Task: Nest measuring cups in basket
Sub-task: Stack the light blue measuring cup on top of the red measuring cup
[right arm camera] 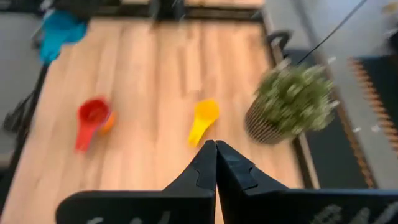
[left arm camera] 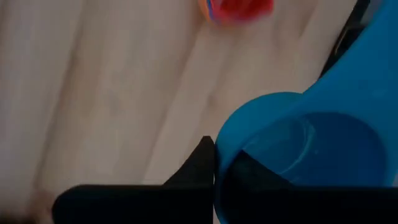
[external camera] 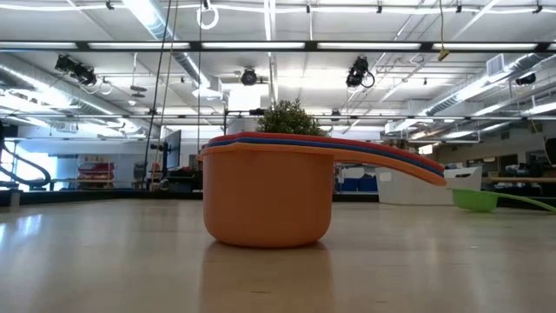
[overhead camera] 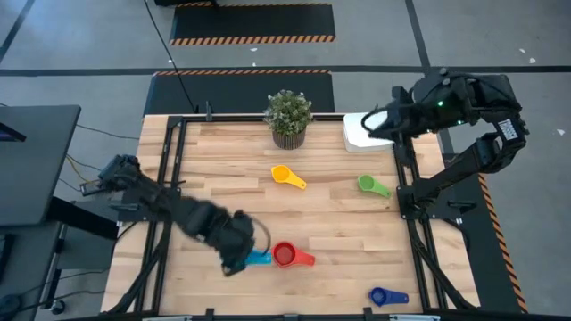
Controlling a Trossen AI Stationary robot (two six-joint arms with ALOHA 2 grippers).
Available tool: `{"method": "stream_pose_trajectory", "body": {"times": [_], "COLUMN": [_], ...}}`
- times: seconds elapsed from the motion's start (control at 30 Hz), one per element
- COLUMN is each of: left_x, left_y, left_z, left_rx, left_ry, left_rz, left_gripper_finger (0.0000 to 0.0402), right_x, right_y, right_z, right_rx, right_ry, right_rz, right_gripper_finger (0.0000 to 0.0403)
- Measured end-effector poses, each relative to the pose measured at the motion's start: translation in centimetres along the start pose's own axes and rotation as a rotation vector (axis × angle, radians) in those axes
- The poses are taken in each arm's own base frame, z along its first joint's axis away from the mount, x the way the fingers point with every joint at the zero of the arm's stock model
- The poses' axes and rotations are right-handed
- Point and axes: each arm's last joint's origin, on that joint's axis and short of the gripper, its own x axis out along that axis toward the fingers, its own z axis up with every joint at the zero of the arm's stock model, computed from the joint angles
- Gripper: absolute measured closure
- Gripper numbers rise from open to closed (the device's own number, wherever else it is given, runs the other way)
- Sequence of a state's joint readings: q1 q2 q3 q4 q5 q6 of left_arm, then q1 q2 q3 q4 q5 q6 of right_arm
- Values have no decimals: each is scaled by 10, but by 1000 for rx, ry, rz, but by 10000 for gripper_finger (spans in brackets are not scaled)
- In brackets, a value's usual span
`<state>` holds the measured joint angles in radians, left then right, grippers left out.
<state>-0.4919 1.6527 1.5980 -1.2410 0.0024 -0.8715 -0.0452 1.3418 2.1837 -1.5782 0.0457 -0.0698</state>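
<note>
The left gripper (overhead camera: 239,260) pinches the light blue measuring cup (left arm camera: 311,149) near the table's front edge, just beside the red-topped cup stack (overhead camera: 287,256), likely so it can join that nest. The right gripper (overhead camera: 373,123), fingers pressed together and empty, moves over the white basket (overhead camera: 360,135) at the table's back right corner.

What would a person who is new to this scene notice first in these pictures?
Probably the left claw at the near edge of the wooden table, shut on a light blue plastic measuring cup. Right beside it stands a nested stack of small round cups with a red plastic cup on top. At the far edge, a potted green plant stands next to the white rectangular plastic basket, where the right claw is moving.
</note>
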Motion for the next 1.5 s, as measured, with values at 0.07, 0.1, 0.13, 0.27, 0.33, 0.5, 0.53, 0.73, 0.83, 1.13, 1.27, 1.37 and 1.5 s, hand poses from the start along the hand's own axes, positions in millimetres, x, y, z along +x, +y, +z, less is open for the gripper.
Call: {"method": "stream_pose_trajectory", "body": {"times": [0.07, 0.1, 0.13, 0.27, 0.33, 0.5, 0.53, 0.73, 0.83, 1.13, 1.27, 1.37, 1.5], "left_x": [-3, -3, -2, 11, 19, 47, 52, 73, 80, 119, 131, 134, 136], "left_y": [9, 14, 17, 23, 22, 19, 19, 19, 15, 3, 0, 1, 2], "left_z": [14, 20, 26, 43, 50, 66, 69, 88, 96, 96, 93, 94, 96], "left_rx": [9, 6, 6, 27, 53, 113, 111, 90, 90, 115, 134, 139, 141], "left_ry": [-18, -26, -33, -34, -29, -16, -16, -69, -123, -59, -29, -30, -42], "left_rz": [1, 2, 4, -2, -16, -29, -27, -52, -86, -82, -74, -69, -55], "left_gripper_finger": [392, 392, 392, 392, 392, 392, 392, 392, 392, 392, 392, 392, 392], "right_x": [0, 0, 0, -1, -1, -2, -2, -1, -1, -1, -1, -1, -1], "right_y": [2, 3, 4, 11, 14, 21, 22, 22, 22, 22, 22, 22, 22], "right_z": [0, 0, 0, 0, 0, 0, 0, 0, 0, 0, 0, 0, 0], "right_rx": [-21, -38, -52, -72, -82, -103, -106, -84, -78, -78, -78, -78, -78], "right_ry": [-12, -14, -18, -25, -27, -32, -32, -20, -18, -18, -18, -18, -18], "right_rz": [52, 87, 125, 253, 299, 400, 405, 327, 320, 320, 320, 319, 319], "right_gripper_finger": [398, 398, 398, 398, 398, 398, 398, 398, 398, 398, 398, 398, 398]}}
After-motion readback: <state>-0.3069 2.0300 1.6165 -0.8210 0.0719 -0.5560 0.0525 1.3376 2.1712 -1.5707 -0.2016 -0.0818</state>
